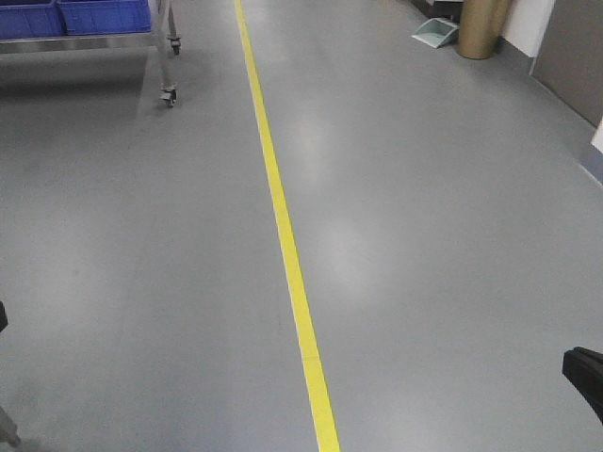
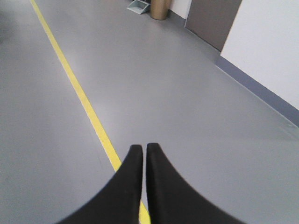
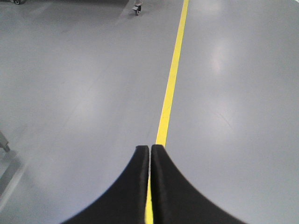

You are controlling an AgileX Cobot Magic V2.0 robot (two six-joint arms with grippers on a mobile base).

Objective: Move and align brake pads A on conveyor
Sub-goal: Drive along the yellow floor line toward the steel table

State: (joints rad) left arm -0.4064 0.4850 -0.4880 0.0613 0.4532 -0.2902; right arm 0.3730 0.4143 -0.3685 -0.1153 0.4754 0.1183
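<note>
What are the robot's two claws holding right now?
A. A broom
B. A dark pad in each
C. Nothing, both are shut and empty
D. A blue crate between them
C: in the wrist views the left claw and the right claw are each closed with nothing between the fingers, and only grey floor and the yellow line lie beyond.

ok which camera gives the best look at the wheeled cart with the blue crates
The exterior front-facing view: the cart sits top left with its shelf, a leg, casters and blue crates showing. The right wrist view catches only a caster or two at its top edge. The left wrist view shows none of it.
</note>
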